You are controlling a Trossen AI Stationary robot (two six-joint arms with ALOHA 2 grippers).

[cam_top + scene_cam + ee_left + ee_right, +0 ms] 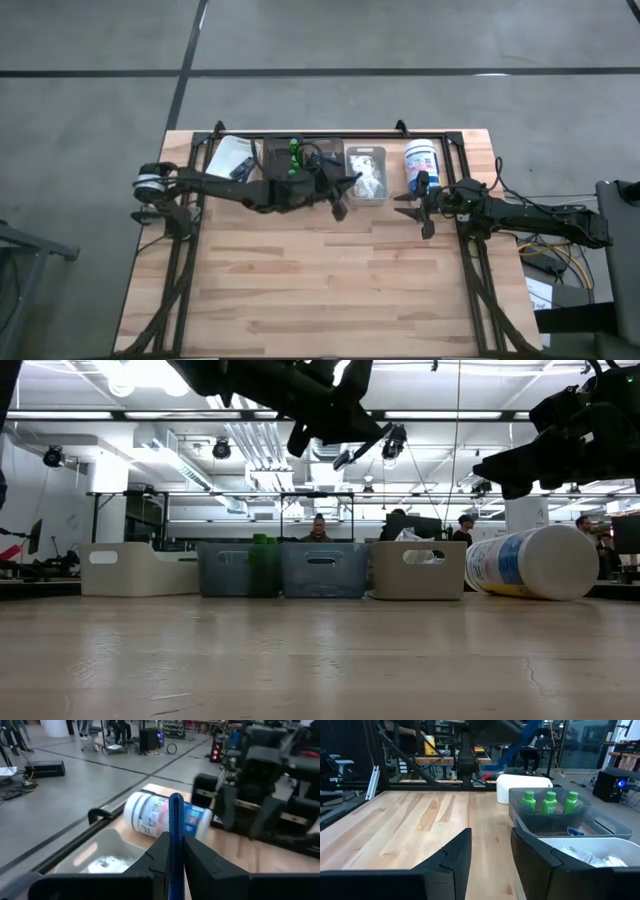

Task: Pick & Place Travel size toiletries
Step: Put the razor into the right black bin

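While the right arm waits over the table's right side, the left gripper [342,200] is up off the wood, just in front of the row of bins. Its fingers are clamped on a blue razor [175,845], which stands between the pads as a narrow blue strip and rises past the fingertips. From table height the gripper [345,435] hangs well above the bin tops, touching nothing below.

Just behind this gripper: the white bin [366,176] with clear packets of white contents [372,184] inside; the left wrist camera catches its rim [102,837] and pale contents [102,865] below the fingers. To its right lies the white tub with blue label [420,162], on its side [162,815], touching the table, close to the bin.

Toward the left arm's base from the gripper sits the clear grey bin [290,160], with three green bottles [293,152] standing upright in a row running front to back; the right wrist view shows them clearly [549,802]. Beyond that, at the row's left end, another white bin [228,158] holds a small dark item I cannot identify.

Right gripper [422,210]: fingers spread apart, nothing between them, bare tabletop [410,820] showing through the gap. It hovers in front of the tub, well apart from the left gripper.
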